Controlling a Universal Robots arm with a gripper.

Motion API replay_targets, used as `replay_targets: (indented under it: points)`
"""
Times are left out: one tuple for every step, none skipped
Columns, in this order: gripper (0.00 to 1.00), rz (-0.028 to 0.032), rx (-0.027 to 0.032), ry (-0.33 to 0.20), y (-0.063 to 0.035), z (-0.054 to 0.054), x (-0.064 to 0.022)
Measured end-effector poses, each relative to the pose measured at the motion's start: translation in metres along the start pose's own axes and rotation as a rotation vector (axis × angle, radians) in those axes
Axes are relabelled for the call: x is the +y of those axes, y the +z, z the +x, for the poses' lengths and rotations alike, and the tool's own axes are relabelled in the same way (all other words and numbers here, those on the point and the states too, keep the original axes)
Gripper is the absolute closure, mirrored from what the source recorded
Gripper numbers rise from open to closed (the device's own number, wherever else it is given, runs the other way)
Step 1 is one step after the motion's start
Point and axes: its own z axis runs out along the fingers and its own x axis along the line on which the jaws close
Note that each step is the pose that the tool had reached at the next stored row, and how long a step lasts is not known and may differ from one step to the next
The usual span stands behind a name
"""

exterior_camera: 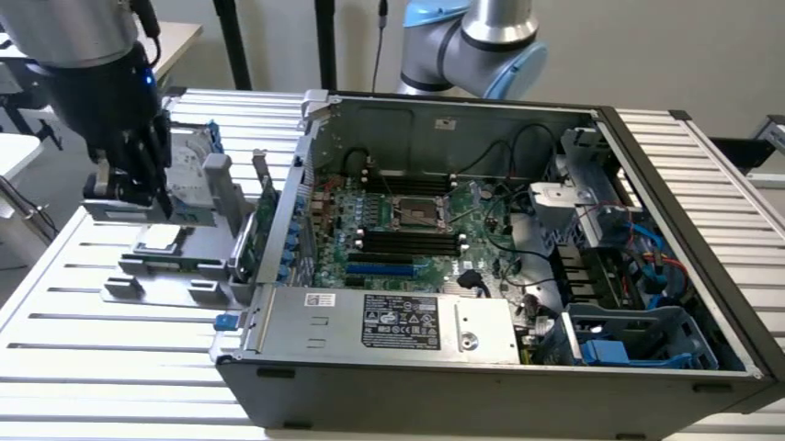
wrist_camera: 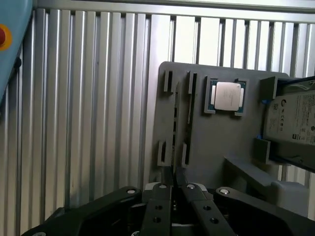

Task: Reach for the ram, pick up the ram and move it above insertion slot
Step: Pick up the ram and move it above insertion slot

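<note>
Gripper point(wrist_camera: 172, 178) fingers closed on ram point(wrist_camera: 175, 115), stick edge-on above grey holder tray point(wrist_camera: 231, 137) slots, upright for easy grasp. Tray sits left of open computer case point(exterior_camera: 687, 230) in exterior view.

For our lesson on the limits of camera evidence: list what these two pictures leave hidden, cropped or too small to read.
1. The ram, wrist view: seen edge-on above the grey holder, so its chips are hidden.
2. The hard drive, wrist view: cut off by the picture's edge.
3. The grey holder, exterior view: partly covered by the gripper.
4. The memory slots, exterior view: too small to tell which are empty.
</note>
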Motion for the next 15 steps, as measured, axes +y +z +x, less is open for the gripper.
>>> replay_targets:
  points:
    - [0.86,0.0000,-0.0004,-0.002,-0.0047,0.000,-0.0016]
    - [0.86,-0.0001,-0.0006,-0.005,-0.0096,0.000,-0.0034]
    - [0.86,-0.0004,-0.0007,-0.007,-0.0142,0.000,-0.0050]
    - [0.86,-0.0003,-0.0010,-0.009,-0.0187,0.000,-0.0067]
    - [0.86,-0.0005,-0.0011,-0.011,-0.0234,0.000,-0.0085]
    - [0.86,-0.0005,-0.0012,-0.013,-0.0279,0.000,-0.0101]
    - [0.86,-0.0006,-0.0012,-0.014,-0.0325,0.000,-0.0119]
    - [0.86,-0.0007,-0.0011,-0.015,-0.0373,0.000,-0.0137]
    - [0.86,-0.0008,-0.0011,-0.016,-0.0422,0.000,-0.0158]
    - [0.86,-0.0008,-0.0011,-0.016,-0.0468,0.000,-0.0180]
    - [0.86,-0.0009,-0.0010,-0.016,-0.0514,0.000,-0.0203]
    - [0.86,-0.0007,-0.0012,-0.016,-0.0553,-0.001,-0.0228]
    - [0.86,-0.0005,-0.0013,-0.016,-0.0579,-0.002,-0.0252]
    - [0.86,-0.0007,-0.0011,-0.016,-0.0600,-0.004,-0.0272]
    - [0.86,-0.0009,-0.0011,-0.016,-0.0617,-0.006,-0.0290]
